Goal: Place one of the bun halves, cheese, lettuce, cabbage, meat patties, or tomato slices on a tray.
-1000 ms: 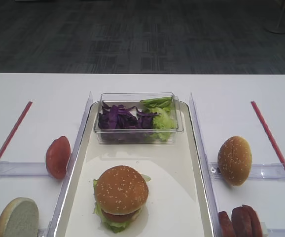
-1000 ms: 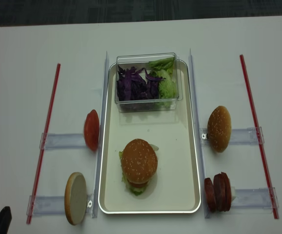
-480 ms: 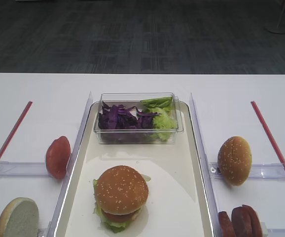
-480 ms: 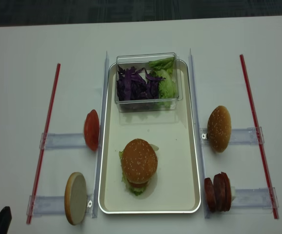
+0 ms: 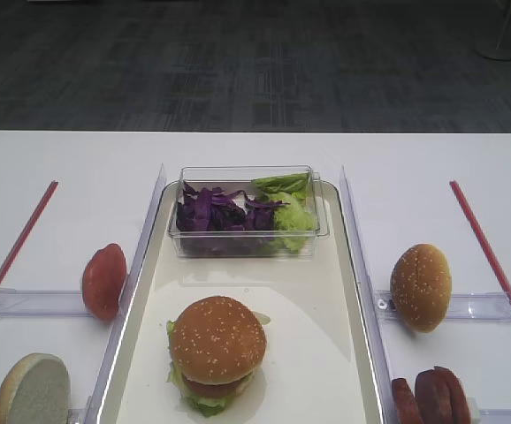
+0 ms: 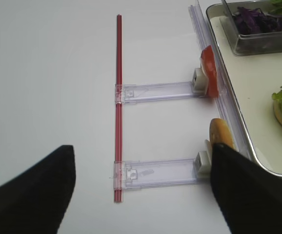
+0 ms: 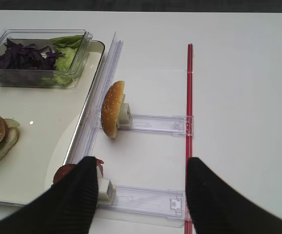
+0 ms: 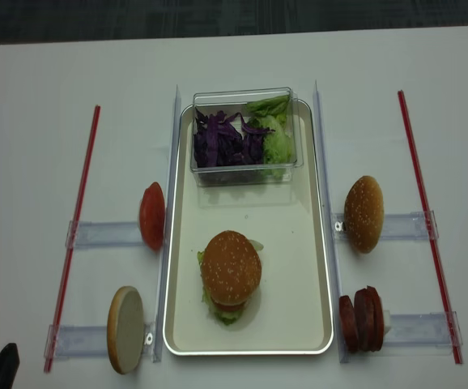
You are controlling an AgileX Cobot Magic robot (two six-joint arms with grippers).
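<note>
Hovering nearest the camera, the right gripper (image 7: 140, 195) has its fingers spread apart, gripping nothing, above the meat patties (image 7: 68, 171). At ten o'clock from it, a bun half (image 7: 110, 108) stands on edge. The left gripper (image 6: 141, 195) likewise gapes empty. Farther off, the tray (image 8: 299, 267) carries an assembled burger (image 8: 231, 275); at twelve o'clock, cabbage (image 8: 220, 140) and lettuce (image 8: 276, 144) fill a clear box (image 8: 244, 98).

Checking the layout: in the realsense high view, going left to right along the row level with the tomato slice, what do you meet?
Left red strip → tomato slice → tray → sesame bun top → right red strip.
</note>
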